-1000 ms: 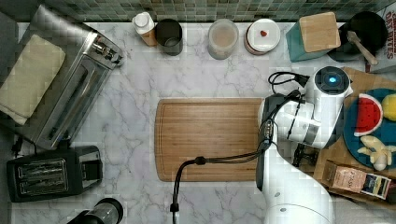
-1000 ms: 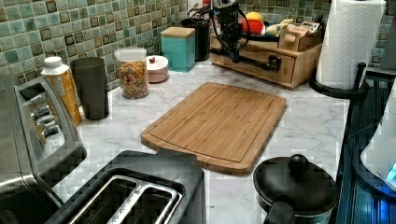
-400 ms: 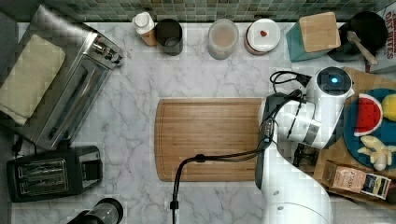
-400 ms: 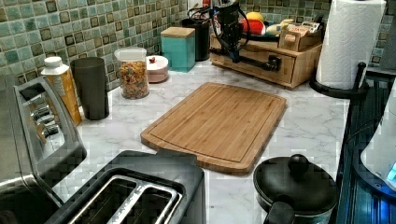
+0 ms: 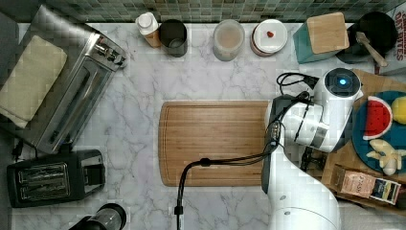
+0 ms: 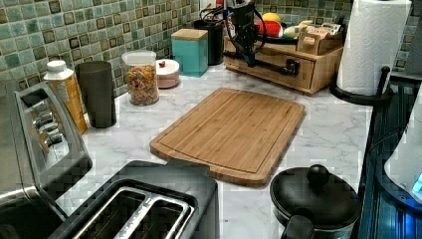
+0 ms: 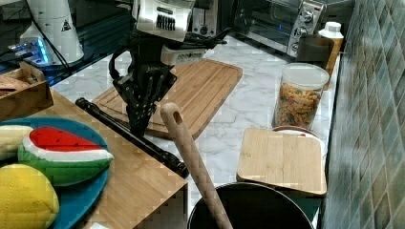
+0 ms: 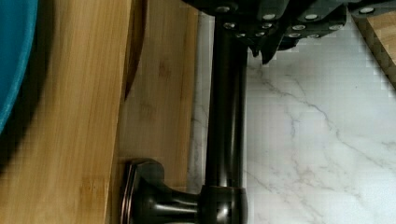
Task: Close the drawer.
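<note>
White marble table [image 5: 129, 129] with a green tile wall behind it is taking up most of the scene here. Big bamboo cutting board [image 5: 213, 142] is lying flat in the middle of the top view, toaster oven [image 5: 72, 91] sitting in the upper left of the top view, black toaster [image 5: 52, 178] in the lower left of the top view. Along the top edge of the top view a bottle, a dark cup, a cereal jar [image 6: 142, 78] and a teal canister [image 6: 189, 51] are lining up against the tiles.

So the drawer [image 6: 278, 67] is sitting at the far right of the top view, in the upper middle of the left view, under a wooden top that's carrying a blue plate [image 7: 90, 191] with a toy watermelon slice [image 7: 67, 155]. Its front with the black bar handle [image 7: 129, 136] looks close to flush with the unit, though a slim gap is showing in the wrist view.

Arm is hanging over the drawer front, end effector [image 7: 138, 121] pointing down right at the handle, left-center in the right view. In the wrist view the fingertips [image 8: 266, 44] are sitting up against the bar [image 8: 226, 121]. The fingers are pretty much closed together, not spread.

A wooden spoon handle [image 7: 191, 162] is sticking out of a dark pot in the right view's lower middle.
</note>
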`<act>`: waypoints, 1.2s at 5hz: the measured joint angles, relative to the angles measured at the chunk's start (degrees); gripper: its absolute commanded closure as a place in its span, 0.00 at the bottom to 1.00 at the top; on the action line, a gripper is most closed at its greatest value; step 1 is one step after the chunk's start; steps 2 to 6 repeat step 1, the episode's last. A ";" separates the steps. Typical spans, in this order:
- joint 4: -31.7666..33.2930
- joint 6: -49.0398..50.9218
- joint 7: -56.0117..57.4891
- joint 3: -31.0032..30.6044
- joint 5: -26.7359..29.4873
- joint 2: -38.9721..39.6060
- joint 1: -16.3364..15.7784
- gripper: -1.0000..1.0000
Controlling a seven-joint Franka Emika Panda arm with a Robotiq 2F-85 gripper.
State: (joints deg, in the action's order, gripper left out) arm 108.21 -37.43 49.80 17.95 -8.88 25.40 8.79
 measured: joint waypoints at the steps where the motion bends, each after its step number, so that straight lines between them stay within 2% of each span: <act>1: -0.06 0.20 0.03 0.14 0.00 0.01 -0.17 1.00; 6: -0.06 0.20 0.03 0.14 0.00 0.01 -0.17 1.00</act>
